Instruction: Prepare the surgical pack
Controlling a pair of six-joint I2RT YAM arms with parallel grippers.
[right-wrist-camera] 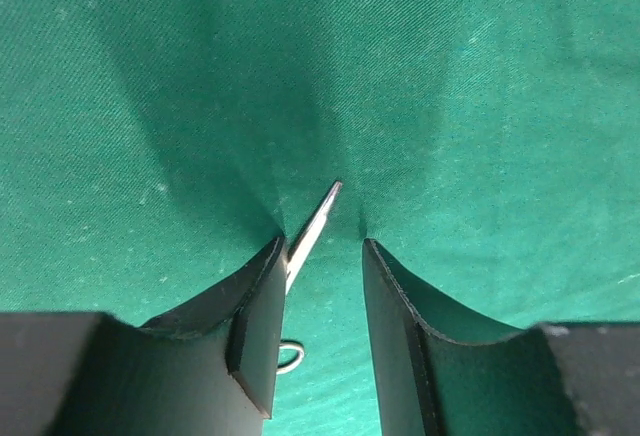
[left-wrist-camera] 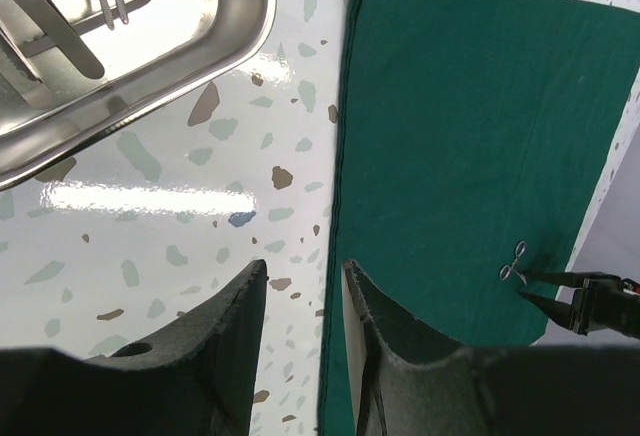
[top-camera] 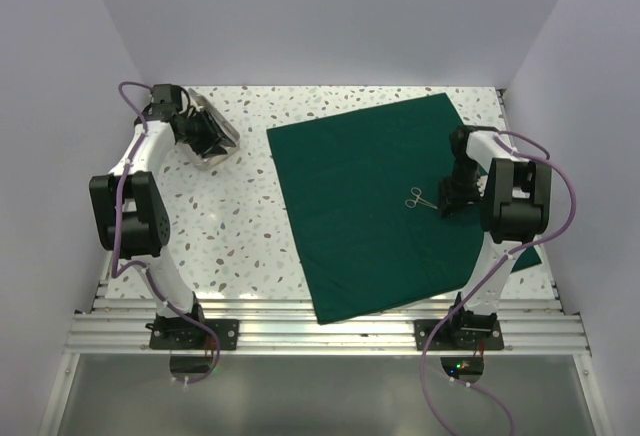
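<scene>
One surgical pack, a plain green drape, lay spread flat on the speckled table, right of centre. One pair of forceps rested on it, between the parted fingers of the right gripper, touching only one finger. The left gripper hung apart and empty beside the one steel tray.

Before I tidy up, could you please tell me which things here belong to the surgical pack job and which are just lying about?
Belongs: green drape; ring-handled instrument lying on it; steel tray holding more instruments.
Lying about: nothing else, just the speckled table.
</scene>
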